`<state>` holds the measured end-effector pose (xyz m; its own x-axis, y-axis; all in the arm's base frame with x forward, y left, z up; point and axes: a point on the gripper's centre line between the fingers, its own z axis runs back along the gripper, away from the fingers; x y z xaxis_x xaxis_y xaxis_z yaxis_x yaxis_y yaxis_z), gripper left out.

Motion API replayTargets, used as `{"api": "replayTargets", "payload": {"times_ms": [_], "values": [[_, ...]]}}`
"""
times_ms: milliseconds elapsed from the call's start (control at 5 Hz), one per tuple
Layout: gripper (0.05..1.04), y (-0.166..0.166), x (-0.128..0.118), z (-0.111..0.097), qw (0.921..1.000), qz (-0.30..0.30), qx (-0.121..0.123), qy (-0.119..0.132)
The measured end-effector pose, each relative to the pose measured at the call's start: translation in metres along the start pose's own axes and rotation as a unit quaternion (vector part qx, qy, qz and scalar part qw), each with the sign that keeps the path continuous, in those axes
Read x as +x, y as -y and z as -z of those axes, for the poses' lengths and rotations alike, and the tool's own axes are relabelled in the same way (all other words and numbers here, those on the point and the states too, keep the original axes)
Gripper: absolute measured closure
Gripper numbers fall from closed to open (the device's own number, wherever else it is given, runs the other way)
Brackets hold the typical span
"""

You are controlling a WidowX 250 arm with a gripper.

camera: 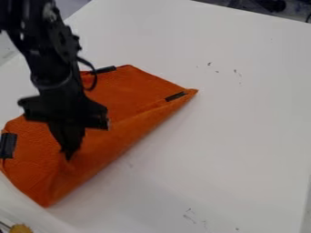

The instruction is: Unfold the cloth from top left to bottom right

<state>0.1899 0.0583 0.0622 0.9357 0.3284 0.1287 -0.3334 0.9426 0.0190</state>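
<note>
Cloth (137, 86), bright orange, lay across the left side of the white table (243, 113), its folded edge slanting from bottom left to upper right! Down over the lower left part came the black claw (68, 157), fingers drawn together, apparently on a pinch of cloth. Dark strips (176, 96) marked its edges!

Soft, muted light on table (237, 118). Faint, diffuse shadow along lower-right edge of cloth (130, 93). Arm (52, 61) very dark, small glints. Light's direction: can't tell.
</note>
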Motion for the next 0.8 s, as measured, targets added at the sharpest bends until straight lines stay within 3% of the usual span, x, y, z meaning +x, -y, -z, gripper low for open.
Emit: {"api": "replayTargets", "payload": {"times_ms": [200,400,600,800], "values": [[1.017,0.017,-0.018,0.008,1.0000,0.000,-0.003,0.004],[0.994,0.026,-0.023,0.011,0.9996,0.014,0.003,0.025],[0.827,0.031,-0.030,0.015,0.9996,-0.002,-0.003,0.026],[0.549,0.038,-0.039,0.010,0.9994,-0.024,-0.015,0.019]]}}
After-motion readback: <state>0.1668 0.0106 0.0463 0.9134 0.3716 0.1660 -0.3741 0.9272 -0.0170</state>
